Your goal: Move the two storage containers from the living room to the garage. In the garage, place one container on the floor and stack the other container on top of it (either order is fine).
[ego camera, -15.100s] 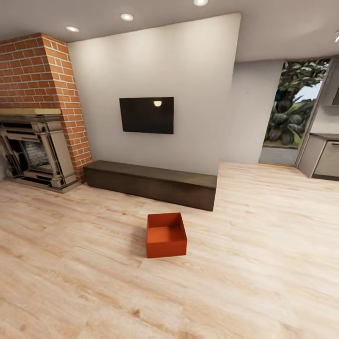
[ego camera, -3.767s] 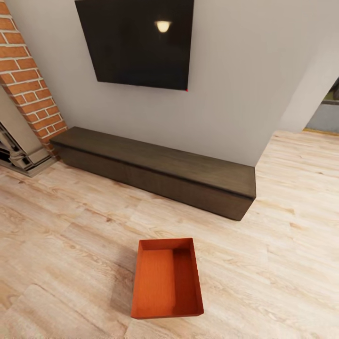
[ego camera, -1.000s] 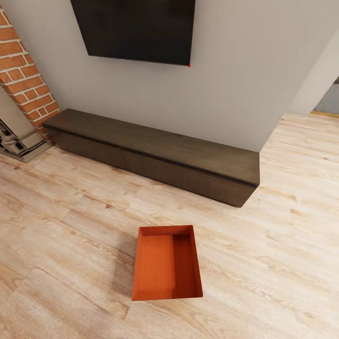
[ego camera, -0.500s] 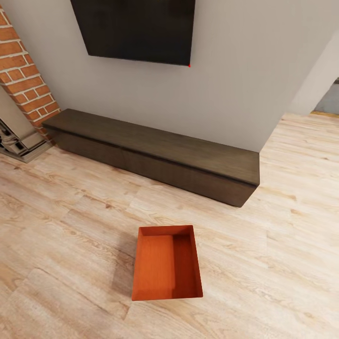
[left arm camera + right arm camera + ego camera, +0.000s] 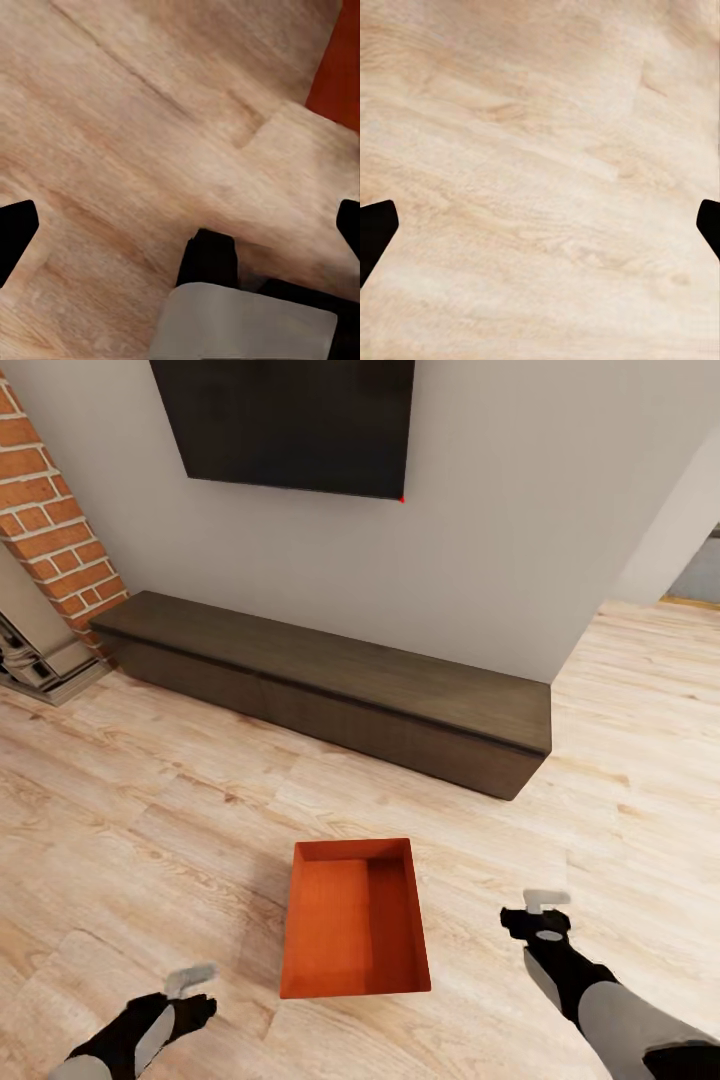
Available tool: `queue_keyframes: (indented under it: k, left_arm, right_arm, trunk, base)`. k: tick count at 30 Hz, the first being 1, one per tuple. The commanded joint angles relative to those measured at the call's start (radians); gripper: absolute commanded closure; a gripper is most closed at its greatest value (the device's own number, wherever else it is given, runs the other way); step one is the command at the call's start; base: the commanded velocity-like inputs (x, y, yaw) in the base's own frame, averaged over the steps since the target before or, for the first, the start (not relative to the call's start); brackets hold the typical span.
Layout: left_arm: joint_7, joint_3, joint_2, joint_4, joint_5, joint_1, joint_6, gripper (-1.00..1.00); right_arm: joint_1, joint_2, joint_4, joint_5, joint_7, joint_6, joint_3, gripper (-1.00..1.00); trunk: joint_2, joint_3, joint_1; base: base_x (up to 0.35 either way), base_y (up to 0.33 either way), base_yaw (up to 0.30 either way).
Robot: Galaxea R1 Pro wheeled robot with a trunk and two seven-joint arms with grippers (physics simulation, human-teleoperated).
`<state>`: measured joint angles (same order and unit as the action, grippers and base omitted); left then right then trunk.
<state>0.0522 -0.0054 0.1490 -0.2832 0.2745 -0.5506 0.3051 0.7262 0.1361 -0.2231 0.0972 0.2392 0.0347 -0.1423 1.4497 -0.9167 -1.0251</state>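
orange bin [image 5: 355, 920] on living-room wood floor, long axis 12–6 | left claw [image 5: 188, 982] at its 8, right claw [image 5: 540, 913] at 3, about equally near | both claws spread, holding nothing

1 orange-red storage container [image 5: 355, 930] is seen upright and topless on the light wood plank floor [image 5: 150, 840] of the living room, its flat inner bottom exposed, nothing held inside.

fireplace [image 5: 35, 645] cut off, left edge
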Motion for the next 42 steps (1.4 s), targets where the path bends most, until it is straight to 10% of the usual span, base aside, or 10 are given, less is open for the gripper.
queue_keyframes:
  k: [1, 4, 7, 15, 42]
  left_arm:
    - [0.018, -0.001, -0.014, -0.001, -0.001, 0.003, 0.007, -1.00]
    - [0.060, -0.002, -0.077, -0.001, -0.044, -0.020, 0.007, -1.00]
    - [0.085, -0.003, -0.168, -0.011, -0.122, -0.031, 0.001, -1.00]
    - [0.114, -0.003, -0.254, -0.029, -0.167, -0.035, -0.126, -1.00]
    - [0.144, 0.000, -0.273, -0.101, -0.174, -0.035, -0.175, -1.00]
  right_arm:
    - [-0.014, -0.006, 0.003, 0.021, 0.004, 0.008, -0.005, -1.00]
    - [0.005, -0.053, 0.008, 0.043, 0.003, 0.033, -0.004, -1.00]
    - [0.014, -0.154, 0.025, 0.047, 0.001, 0.104, -0.007, -1.00]
    - [0.016, -0.269, 0.091, 0.046, 0.000, 0.167, -0.009, -1.00]
    - [0.009, -0.308, 0.233, -0.028, -0.017, 0.178, -0.009, -1.00]
  trunk:
    - [0.000, -0.001, 0.000]
    - [0.000, -0.001, 0.000]
    - [0.000, -0.001, 0.000]
    - [0.000, -0.001, 0.000]
    - [0.000, -0.001, 0.000]
  base:
    - [0.000, 0.000, 0.000]
    - [0.000, 0.000, 0.000]
    - [0.000, 0.000, 0.000]
    - [0.000, 0.000, 0.000]
    - [0.000, 0.000, 0.000]
